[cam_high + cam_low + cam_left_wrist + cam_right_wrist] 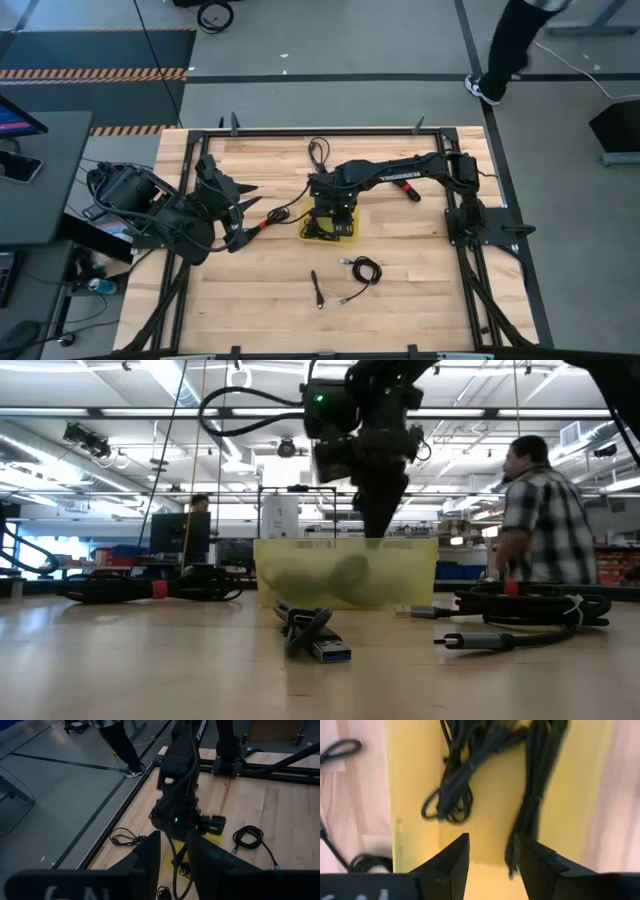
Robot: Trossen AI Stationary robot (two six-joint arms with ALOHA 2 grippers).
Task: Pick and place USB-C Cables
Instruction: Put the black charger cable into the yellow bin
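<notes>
Two tools: my right tool (333, 222) is hanging open, empty, over the yellow bin (309, 234), descending toward the cables inside.
Left tool (240, 212): idling open.
Cables (362, 269): awaiting pickup on tabletop (420, 300).

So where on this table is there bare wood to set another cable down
The widest bare wood lies along the near edge, right of the loose cables, and another patch left of them. The centre is crowded: the yellow bin sits under the right gripper, and the left gripper waits beside it.

A workshop hall: taped concrete floor (330, 95), ceiling strip lights (180, 380), benches.
</notes>
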